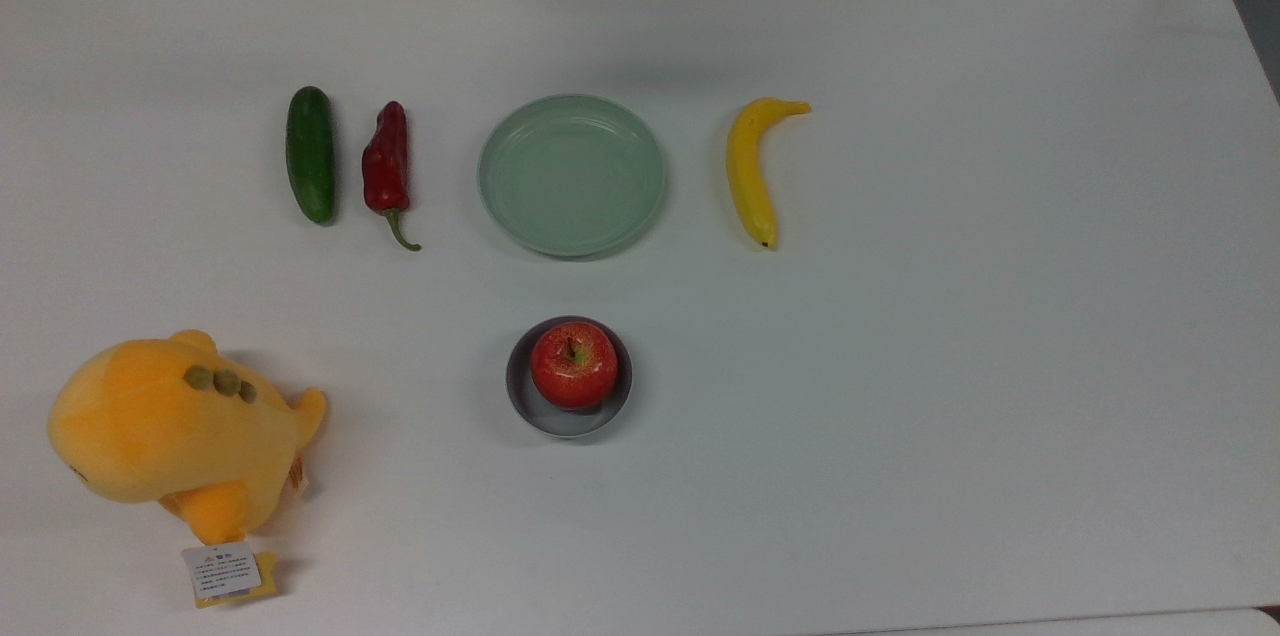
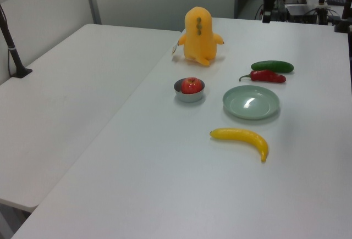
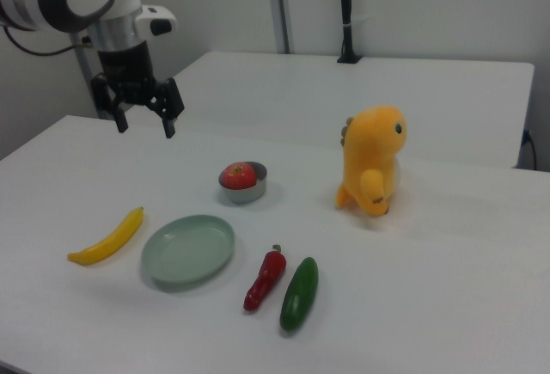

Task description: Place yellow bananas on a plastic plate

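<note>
The yellow banana (image 1: pixel 750 171) lies flat on the white table, a short gap off the plate toward the top view's right; it also appears as a banana (image 2: pixel 242 135) in front of the plate and a banana (image 3: pixel 107 236) left of it. The pale mint-green plastic plate (image 1: pixel 571 174) is empty, seen too as a plate (image 2: pixel 251 103) and a plate (image 3: pixel 187 249). My gripper (image 3: pixel 144 126) hangs open with nothing between its fingers, well above the table at the right view's upper left, beyond the banana and apart from everything.
A green cucumber (image 1: pixel 310 154) and a red chili pepper (image 1: pixel 386 161) lie at the top view's left of the plate. A red apple (image 1: pixel 573 364) sits in a small grey bowl (image 1: pixel 516 388) below the plate. An orange-yellow plush toy (image 1: pixel 170 431) stands at the lower left.
</note>
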